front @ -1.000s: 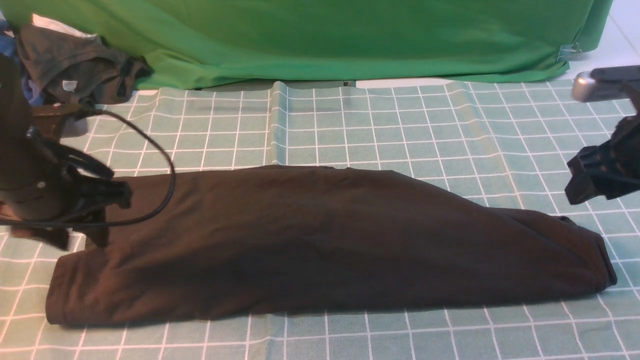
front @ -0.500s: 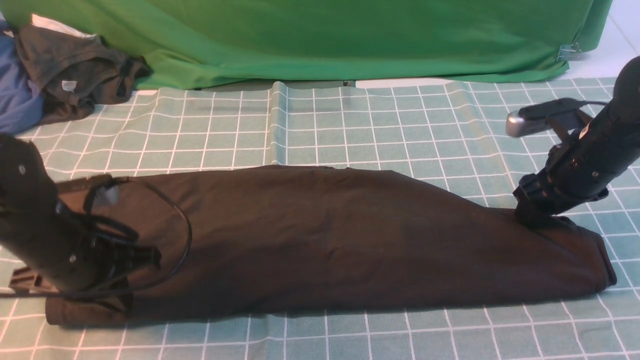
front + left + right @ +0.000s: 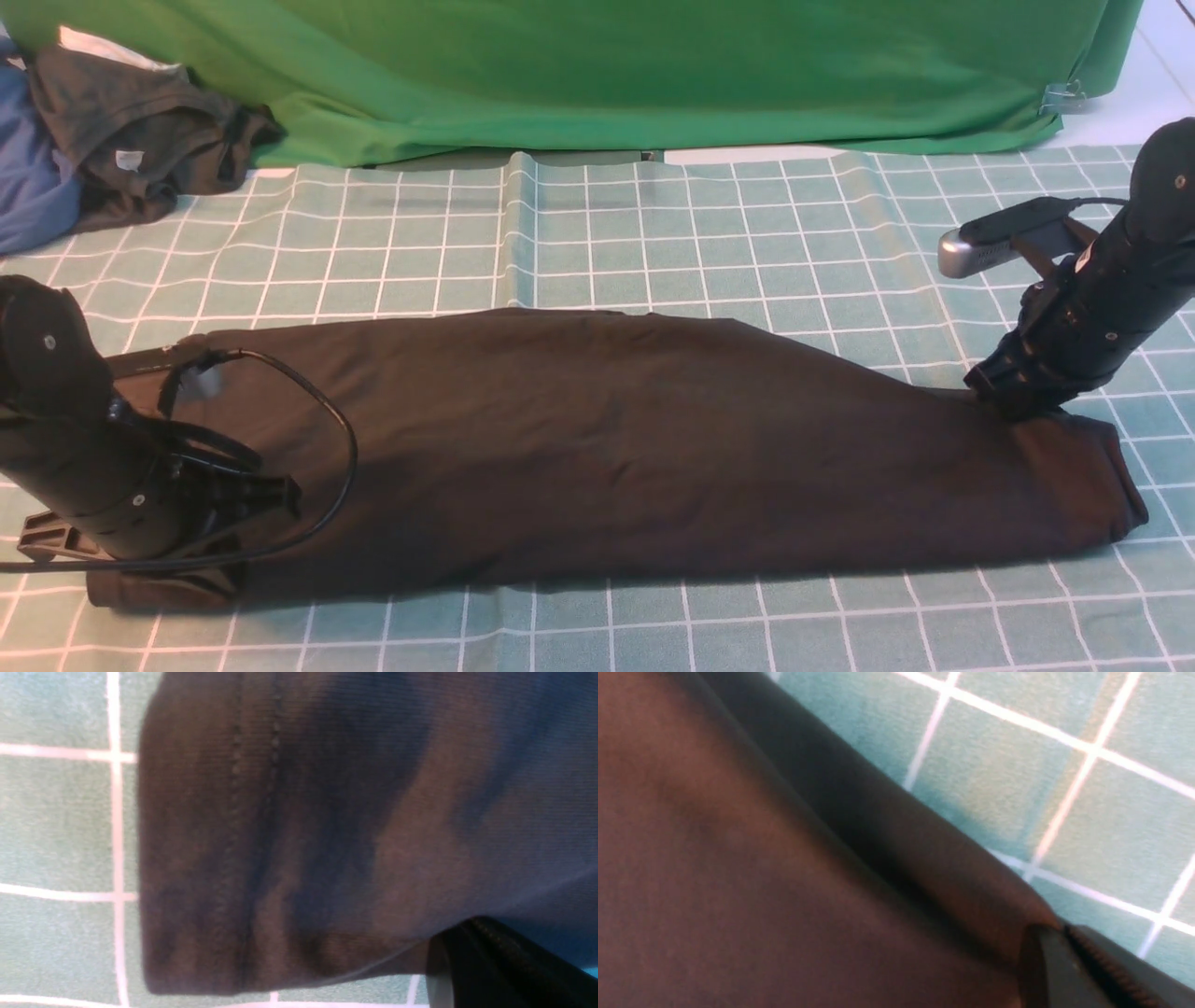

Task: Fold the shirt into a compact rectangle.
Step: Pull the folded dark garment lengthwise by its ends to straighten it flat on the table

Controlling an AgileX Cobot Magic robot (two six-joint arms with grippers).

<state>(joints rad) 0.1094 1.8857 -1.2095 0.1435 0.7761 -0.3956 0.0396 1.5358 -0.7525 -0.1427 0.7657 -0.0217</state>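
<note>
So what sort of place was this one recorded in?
Probably a lab or studio bench set up for clothes-folding trials: a black shirt lies on a checked tablecloth, a bright green backdrop cloth drapes behind, and spare clothes are heaped at the far left.

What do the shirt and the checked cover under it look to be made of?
The shirt: matte dark knit, probably cotton jersey; fine ribs and a double-stitched hem show close up. The checked cover: soft matte cloth, pale green with white lines, creased; slightly fuzzy texture, fibre unclear.
</note>
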